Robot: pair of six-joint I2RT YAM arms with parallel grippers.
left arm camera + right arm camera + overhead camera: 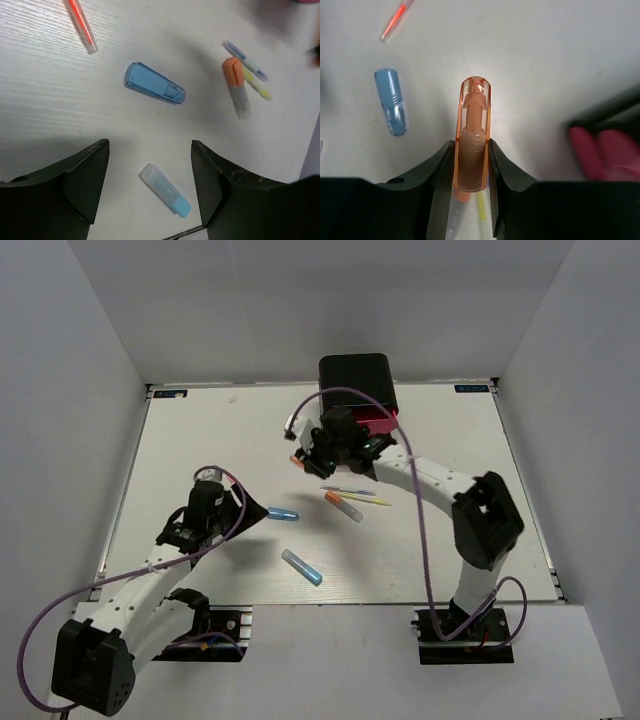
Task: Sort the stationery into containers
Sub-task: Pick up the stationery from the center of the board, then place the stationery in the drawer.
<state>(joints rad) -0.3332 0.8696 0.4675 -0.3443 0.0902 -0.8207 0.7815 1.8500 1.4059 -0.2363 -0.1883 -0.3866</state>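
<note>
My right gripper (471,150) is shut on a stubby clear-orange marker (472,120) and holds it above the table, just in front of the black drawer box (355,378). A pink drawer front (600,155) shows to its right. My left gripper (150,150) is open and empty, above a pale blue marker (165,196) lying on the table. A darker blue marker (154,84) lies beyond it. An orange-grey marker (236,86), a bluish pen (245,60) and a yellow pen (257,84) lie together at mid-table. A red pen (81,25) lies apart.
White table (200,440) enclosed by grey walls on three sides. The right arm (440,480) stretches from the near right corner across to the box. The darker blue marker lies between the two grippers.
</note>
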